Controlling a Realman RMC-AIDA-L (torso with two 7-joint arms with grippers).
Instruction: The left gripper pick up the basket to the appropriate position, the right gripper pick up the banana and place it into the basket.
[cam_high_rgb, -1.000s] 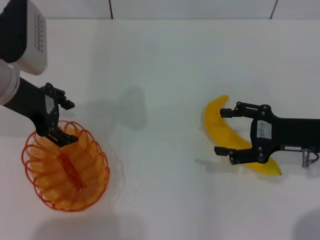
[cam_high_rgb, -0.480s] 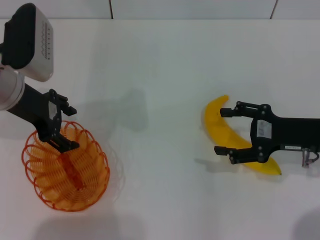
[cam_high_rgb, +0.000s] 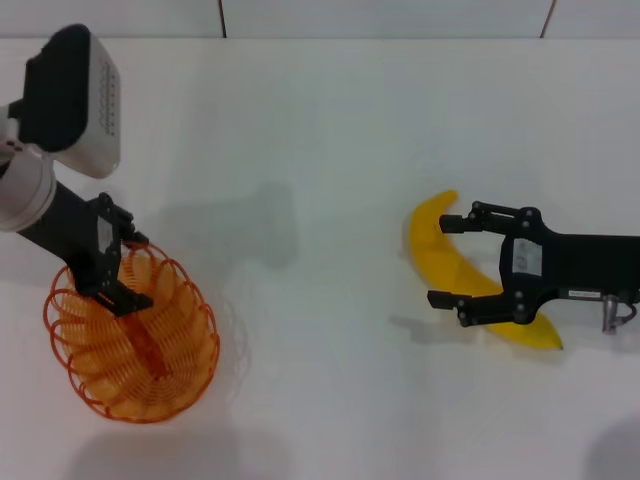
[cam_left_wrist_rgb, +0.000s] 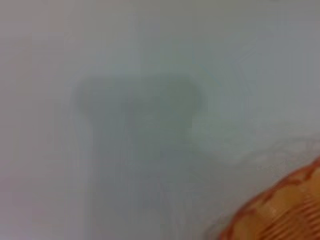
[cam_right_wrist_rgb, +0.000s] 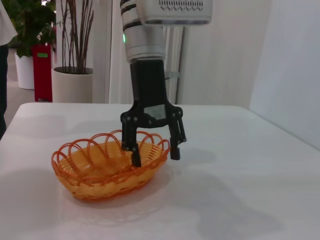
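Observation:
The orange wire basket (cam_high_rgb: 150, 365) sits on the white table at the near left. My left gripper (cam_high_rgb: 117, 268) is open and reaches down over the basket's far rim. In the right wrist view the left gripper (cam_right_wrist_rgb: 154, 156) has one finger inside the basket (cam_right_wrist_rgb: 95, 172) and the other outside the rim. The left wrist view shows only a bit of the basket's rim (cam_left_wrist_rgb: 280, 210). The yellow banana (cam_high_rgb: 428, 238) lies at the right. My right gripper (cam_high_rgb: 441, 262) is open, held above the banana.
The white table (cam_high_rgb: 330, 130) runs back to a wall at the far edge. Past the table's edge, the right wrist view shows a potted plant (cam_right_wrist_rgb: 75, 82) and a red object (cam_right_wrist_rgb: 42, 72) on the floor.
My left arm has shifted a little to the right and its gripper has sunk lower onto the basket's far rim. The right gripper and the banana have not moved.

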